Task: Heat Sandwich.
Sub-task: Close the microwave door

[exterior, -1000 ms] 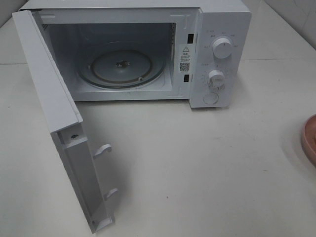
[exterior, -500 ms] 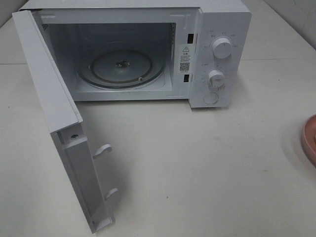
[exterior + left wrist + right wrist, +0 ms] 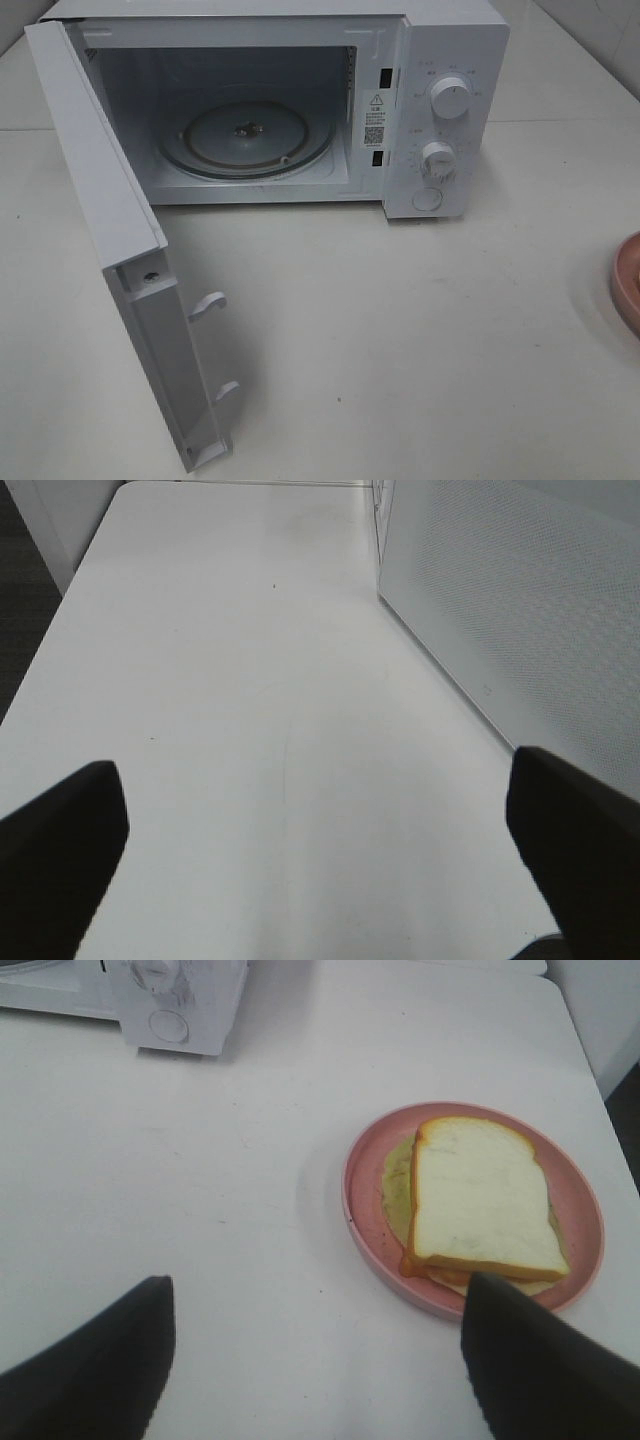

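The sandwich (image 3: 480, 1195), white bread with a tan crust and pale green filling, lies on a round pink plate (image 3: 365, 1200) on the table. My right gripper (image 3: 315, 1370) is open and hovers short of the plate, and one dark finger (image 3: 540, 1370) overlaps the plate's near rim in the right wrist view. In the high view only the plate's edge (image 3: 628, 280) shows at the far right, and neither gripper appears. The white microwave (image 3: 450, 60) stands open with its glass turntable (image 3: 245, 135) bare. My left gripper (image 3: 320, 860) is open over bare table beside the microwave door (image 3: 500, 600).
The microwave door (image 3: 110, 220) swings out to the front left, with its latch hooks (image 3: 208, 303) facing inward. The microwave's dial corner (image 3: 170, 1000) lies far beyond the right gripper. The white table (image 3: 400, 330) runs between the microwave and the plate.
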{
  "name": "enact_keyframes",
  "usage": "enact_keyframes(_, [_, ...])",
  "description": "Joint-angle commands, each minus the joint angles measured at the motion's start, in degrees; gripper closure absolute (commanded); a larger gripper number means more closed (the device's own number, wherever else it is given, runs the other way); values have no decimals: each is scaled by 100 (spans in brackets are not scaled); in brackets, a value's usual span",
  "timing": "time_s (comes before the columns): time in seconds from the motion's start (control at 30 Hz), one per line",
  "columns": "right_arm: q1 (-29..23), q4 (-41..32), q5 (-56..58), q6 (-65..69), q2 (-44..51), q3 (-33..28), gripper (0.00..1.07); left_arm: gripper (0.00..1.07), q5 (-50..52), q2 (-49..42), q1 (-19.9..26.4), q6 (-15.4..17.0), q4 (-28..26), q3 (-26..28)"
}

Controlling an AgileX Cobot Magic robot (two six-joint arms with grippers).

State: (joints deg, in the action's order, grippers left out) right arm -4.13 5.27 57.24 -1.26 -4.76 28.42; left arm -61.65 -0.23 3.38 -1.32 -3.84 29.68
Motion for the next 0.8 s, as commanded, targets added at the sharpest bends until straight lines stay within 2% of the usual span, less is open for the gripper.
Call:
enact_keyframes(0.03, [355,52,-40,40,223,-23,31,9,23,-97,6,-6,6,-6])
enact_keyframes(0.23, [481,52,-40,40,665,-23,31,9,23,-97,6,-6,6,-6])
enact_keyframes(0.8, [481,52,-40,46,659,-6,31,9,23,-97,6,-6,6,-6])
